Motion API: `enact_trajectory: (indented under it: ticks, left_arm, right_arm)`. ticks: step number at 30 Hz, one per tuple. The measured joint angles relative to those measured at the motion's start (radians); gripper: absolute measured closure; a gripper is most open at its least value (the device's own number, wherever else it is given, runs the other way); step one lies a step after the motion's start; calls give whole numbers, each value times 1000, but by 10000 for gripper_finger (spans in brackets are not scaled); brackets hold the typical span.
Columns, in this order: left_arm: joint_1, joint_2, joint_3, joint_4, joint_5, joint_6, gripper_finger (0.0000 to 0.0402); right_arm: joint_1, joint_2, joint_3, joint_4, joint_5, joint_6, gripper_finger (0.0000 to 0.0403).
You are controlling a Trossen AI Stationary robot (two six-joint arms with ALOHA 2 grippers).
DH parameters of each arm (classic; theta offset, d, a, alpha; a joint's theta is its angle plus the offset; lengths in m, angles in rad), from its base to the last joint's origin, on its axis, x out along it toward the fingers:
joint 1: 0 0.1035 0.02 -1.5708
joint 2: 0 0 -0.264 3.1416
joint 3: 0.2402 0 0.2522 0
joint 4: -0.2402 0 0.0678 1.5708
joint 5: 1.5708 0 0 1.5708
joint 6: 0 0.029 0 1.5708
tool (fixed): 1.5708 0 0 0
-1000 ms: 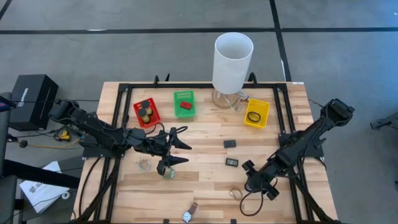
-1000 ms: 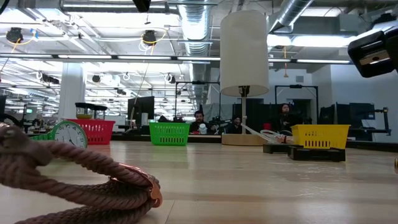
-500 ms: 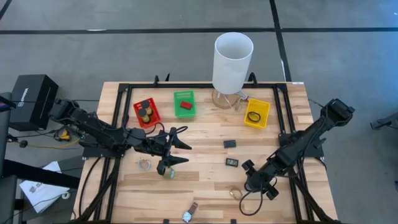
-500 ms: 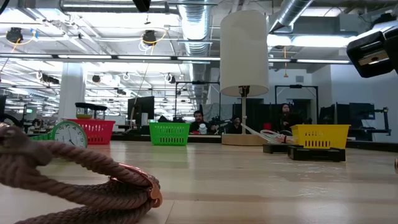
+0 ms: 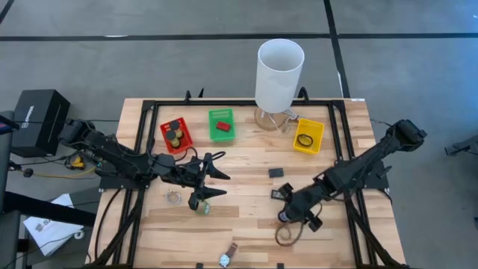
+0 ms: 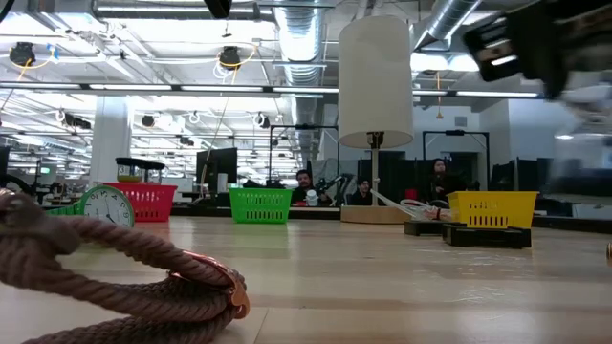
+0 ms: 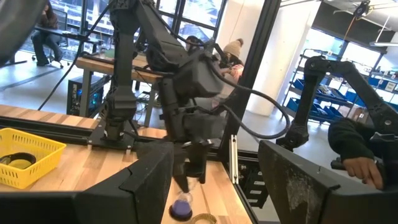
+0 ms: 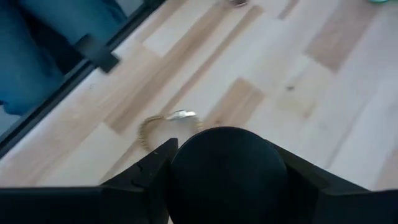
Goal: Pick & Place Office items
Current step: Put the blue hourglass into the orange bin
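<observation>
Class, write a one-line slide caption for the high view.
Right gripper carries a small purple and black object above the table; left gripper waits open near three coloured bins.

This is a big robot lab, like a workshop; the ceiling has bare pipes [image 6: 449,29] and long strip lights [image 6: 191,91]; the floor [image 5: 149,67] is plain grey with dark lines; a wooden table [image 5: 246,157] sits in a black metal frame [image 5: 332,127] with cables hanging down; more robot arms [image 7: 130,56] stand on other benches by tall windows [image 7: 180,18]; people [image 6: 304,186] sit at desks with screens far back; blue shelves [image 7: 323,93] line one wall.
</observation>
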Motion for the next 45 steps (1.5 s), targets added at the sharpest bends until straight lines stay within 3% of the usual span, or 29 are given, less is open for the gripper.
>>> enact_trajectory:
  ticks: [18,23,31,37,45]
  left_arm:
    - [0,0,0,7,0,1,170]
    - [0,0,0,10,0,1,170]
    - [0,0,0,21,0,0,170]
    - [0,0,0,23,-1,-6,170]
    - [0,-17,0,16,16,-167,170]
  right_arm:
    - [-384,0,59,78,-29,-287,209]
    - [-463,77,83,192,-117,-355,206]
    - [-546,338,385,20,-137,-462,209]
    - [-603,544,649,-164,-241,-482,208]
    - [-636,756,937,-334,-263,-567,209]
